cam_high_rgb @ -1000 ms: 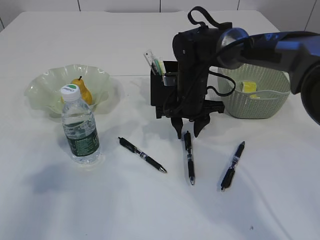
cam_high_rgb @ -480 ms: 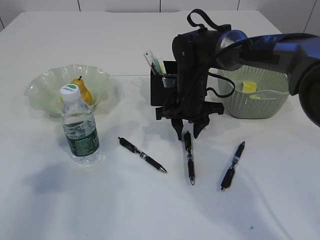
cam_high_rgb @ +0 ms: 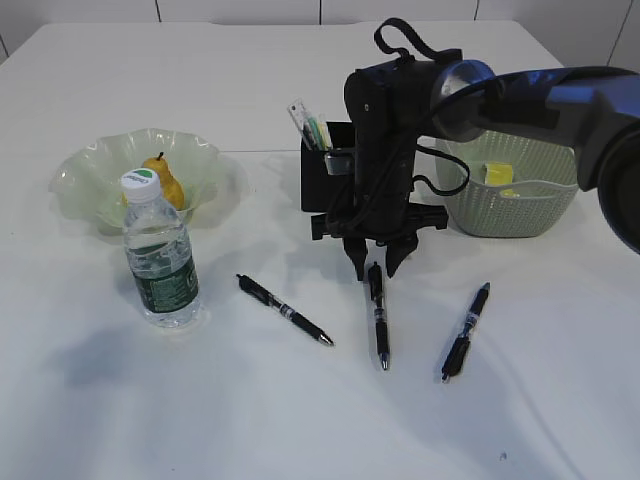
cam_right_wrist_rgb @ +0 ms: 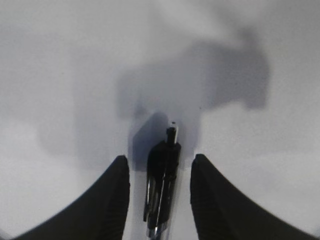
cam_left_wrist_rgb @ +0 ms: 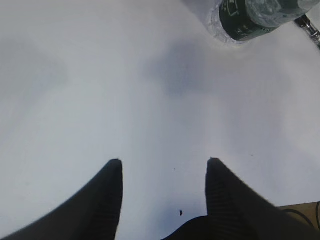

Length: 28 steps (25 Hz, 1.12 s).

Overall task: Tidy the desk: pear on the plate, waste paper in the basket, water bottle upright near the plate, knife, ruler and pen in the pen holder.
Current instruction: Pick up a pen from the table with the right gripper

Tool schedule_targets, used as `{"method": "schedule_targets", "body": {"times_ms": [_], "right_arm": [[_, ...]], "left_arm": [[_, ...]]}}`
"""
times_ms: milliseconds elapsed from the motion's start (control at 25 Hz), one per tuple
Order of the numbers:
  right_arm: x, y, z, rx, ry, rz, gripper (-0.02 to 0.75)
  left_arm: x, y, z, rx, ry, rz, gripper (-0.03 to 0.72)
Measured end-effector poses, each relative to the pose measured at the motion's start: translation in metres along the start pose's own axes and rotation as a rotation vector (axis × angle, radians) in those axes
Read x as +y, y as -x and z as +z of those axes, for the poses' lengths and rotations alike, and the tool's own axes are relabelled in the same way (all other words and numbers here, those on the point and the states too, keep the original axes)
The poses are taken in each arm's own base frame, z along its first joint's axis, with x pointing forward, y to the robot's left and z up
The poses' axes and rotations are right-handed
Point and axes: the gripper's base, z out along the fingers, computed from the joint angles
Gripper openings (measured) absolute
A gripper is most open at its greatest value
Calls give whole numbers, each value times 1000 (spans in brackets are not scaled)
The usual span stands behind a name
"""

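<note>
Three black pens lie on the white desk: a left one (cam_high_rgb: 284,311), a middle one (cam_high_rgb: 378,314) and a right one (cam_high_rgb: 466,331). My right gripper (cam_high_rgb: 373,268) is open and straddles the top end of the middle pen (cam_right_wrist_rgb: 162,187), fingers on either side, not closed on it. The yellow pear (cam_high_rgb: 166,181) lies in the pale-green plate (cam_high_rgb: 95,170). The water bottle (cam_high_rgb: 160,252) stands upright in front of the plate. The black pen holder (cam_high_rgb: 322,175) holds a ruler (cam_high_rgb: 303,122). Yellow waste paper (cam_high_rgb: 497,175) is in the green basket (cam_high_rgb: 515,200). My left gripper (cam_left_wrist_rgb: 164,165) is open and empty over bare desk.
The right arm hides part of the pen holder and the basket's left rim. The bottle's base (cam_left_wrist_rgb: 255,17) and a pen tip (cam_left_wrist_rgb: 310,27) show at the top right of the left wrist view. The desk's front edge shows at the lower right of that view.
My right gripper has stayed over the top of the middle pen and its fingers have drawn closer together. Nothing else has moved.
</note>
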Motion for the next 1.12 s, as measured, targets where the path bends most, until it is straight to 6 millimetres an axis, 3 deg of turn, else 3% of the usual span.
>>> {"method": "schedule_targets", "body": {"times_ms": [760, 1120], "right_arm": [[1, 0, 10, 18, -1, 2, 301], [1, 0, 10, 19, 1, 3, 151]], "left_arm": [[0, 0, 0, 0, 0, 0, 377], [0, 0, 0, 0, 0, 0, 377]]}}
